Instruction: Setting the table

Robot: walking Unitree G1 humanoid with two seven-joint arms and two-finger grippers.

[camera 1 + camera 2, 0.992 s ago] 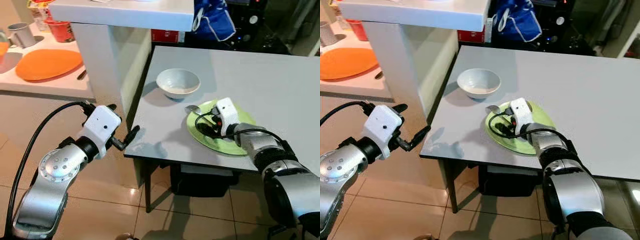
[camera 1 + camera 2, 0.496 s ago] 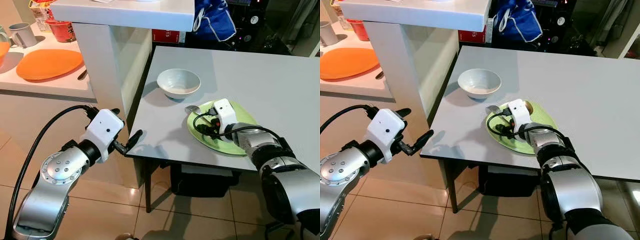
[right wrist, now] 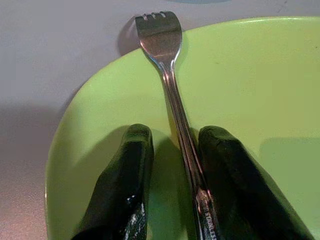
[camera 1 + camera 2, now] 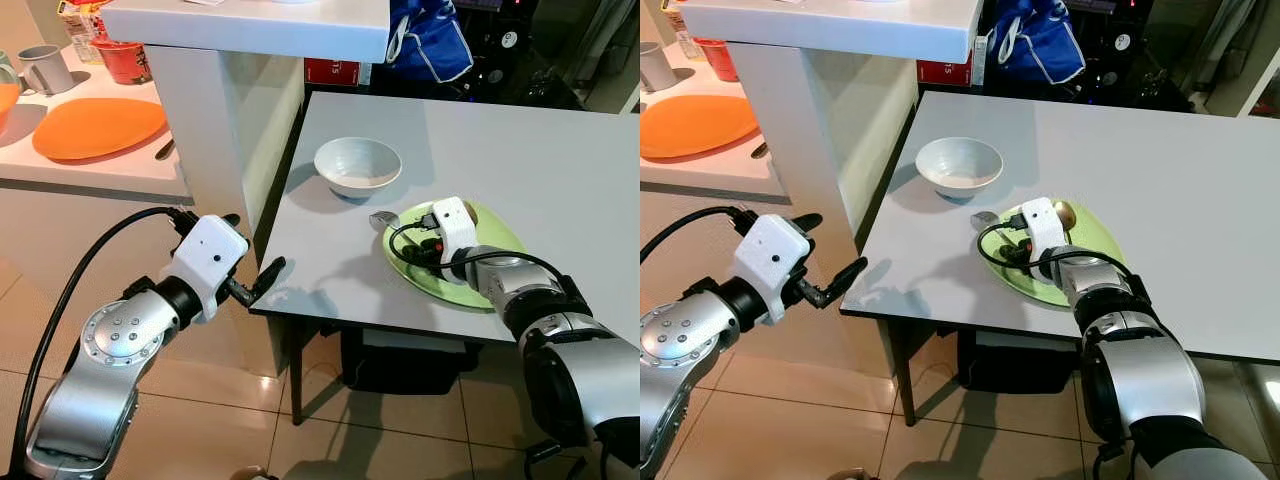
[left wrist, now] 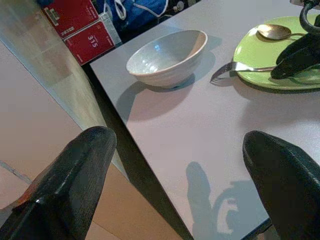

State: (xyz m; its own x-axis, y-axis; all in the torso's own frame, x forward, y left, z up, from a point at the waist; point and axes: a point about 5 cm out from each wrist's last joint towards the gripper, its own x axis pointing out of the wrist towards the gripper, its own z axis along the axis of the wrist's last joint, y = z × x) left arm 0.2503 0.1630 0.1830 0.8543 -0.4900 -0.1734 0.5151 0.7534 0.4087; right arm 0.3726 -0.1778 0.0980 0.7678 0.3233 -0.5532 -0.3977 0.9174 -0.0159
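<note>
A light green plate (image 4: 490, 235) lies near the front edge of the grey table (image 4: 560, 160). A fork (image 3: 170, 85) rests on it with its tines over the plate's left rim, and a spoon (image 5: 274, 32) lies at the plate's far side. My right gripper (image 4: 408, 247) rests low on the plate, open a little, its two black fingers (image 3: 125, 175) either side of the fork's handle. A white bowl (image 4: 357, 165) stands behind and left of the plate. My left gripper (image 4: 250, 245) is open, in the air just off the table's front left corner.
A white counter pillar (image 4: 220, 110) stands close against the table's left side. Beyond it a lower counter holds an orange plate (image 4: 97, 127), a grey mug (image 4: 45, 68) and a red cup (image 4: 125, 60). A blue bag (image 4: 425, 40) sits behind the table. Tiled floor lies below.
The green plate with the fork has slid a little to the right along with my right gripper. My left gripper came slightly closer to the table corner, then held still.
</note>
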